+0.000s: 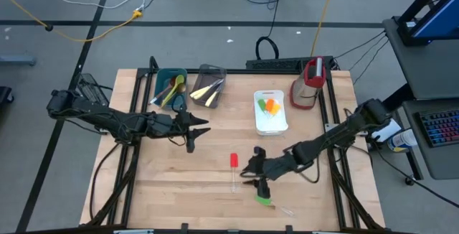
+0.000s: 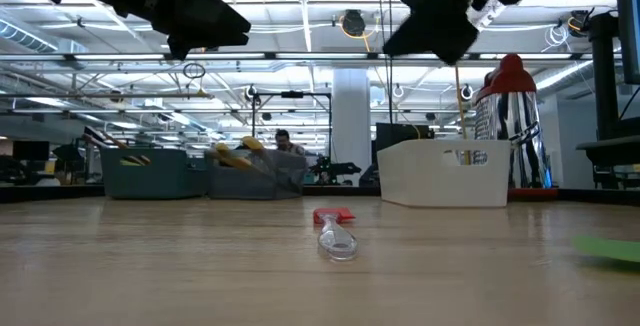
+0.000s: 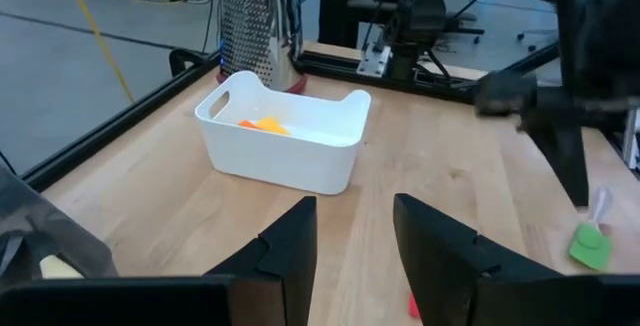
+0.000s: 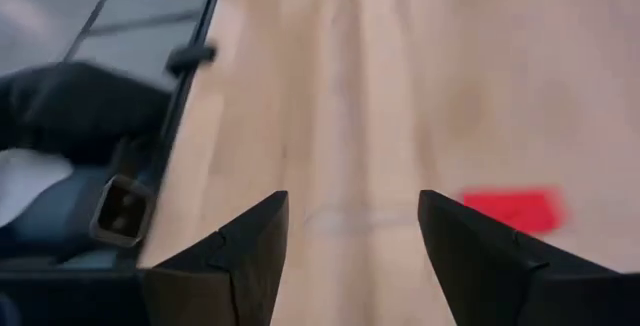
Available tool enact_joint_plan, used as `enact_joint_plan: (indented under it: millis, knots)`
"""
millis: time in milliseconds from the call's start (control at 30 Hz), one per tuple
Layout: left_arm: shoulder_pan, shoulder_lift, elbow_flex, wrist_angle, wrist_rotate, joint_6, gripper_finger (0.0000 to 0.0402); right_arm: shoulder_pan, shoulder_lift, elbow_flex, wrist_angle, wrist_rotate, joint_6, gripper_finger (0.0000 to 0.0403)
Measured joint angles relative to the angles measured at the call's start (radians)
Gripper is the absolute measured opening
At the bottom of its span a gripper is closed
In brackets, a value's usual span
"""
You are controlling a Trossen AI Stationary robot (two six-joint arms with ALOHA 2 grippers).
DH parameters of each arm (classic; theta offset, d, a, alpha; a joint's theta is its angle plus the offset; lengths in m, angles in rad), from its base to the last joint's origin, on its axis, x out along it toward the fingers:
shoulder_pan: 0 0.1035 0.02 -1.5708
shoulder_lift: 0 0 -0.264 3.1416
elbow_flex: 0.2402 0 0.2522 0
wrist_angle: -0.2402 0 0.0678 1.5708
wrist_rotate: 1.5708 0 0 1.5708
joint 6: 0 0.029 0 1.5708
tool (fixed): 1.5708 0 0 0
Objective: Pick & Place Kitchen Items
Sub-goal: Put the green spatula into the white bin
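On the wooden table (image 1: 179, 184) a small spatula with a red head (image 1: 234, 161) and a clear handle lies flat, near the middle of the front half. The right gripper (image 1: 257, 168) hovers just beside it, on the side toward the right arm, with its fingers (image 4: 250, 256) spread wide and nothing between them. In the right wrist view the red head shows ahead of the gripper, beyond one fingertip and not inside the gap. A second small spatula with a green head (image 1: 265, 200) lies near the front edge, close under the same gripper; I cannot tell if the fingers touch it.

The left gripper (image 1: 199, 128) waits above the table left of centre, well apart from both spatulas. Its fingers (image 3: 290, 251) stand narrowly apart and hold nothing.

At the back of the table stand three tubs. The teal tub (image 1: 171, 87) holds a green spoon and a pale one, the grey tub (image 1: 209, 87) holds yellowish utensils, and the white tub (image 1: 270, 112) holds an orange and a green piece. A red-and-metal grater (image 1: 308, 83) stands just beside the white tub.
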Motion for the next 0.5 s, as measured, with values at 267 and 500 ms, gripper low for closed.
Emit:
enact_joint_plan:
  millis: [267,500]
  knots:
    - [0.000,0.000,0.000,-0.011,0.000,0.000,0.0141,0.029,0.143,0.094,-0.137,-0.120,0.129,0.0220]
    - [0.000,0.000,0.000,-0.037,0.000,0.003,0.0141,0.080,0.208,0.103,-0.140,-0.113,0.192,0.0220]
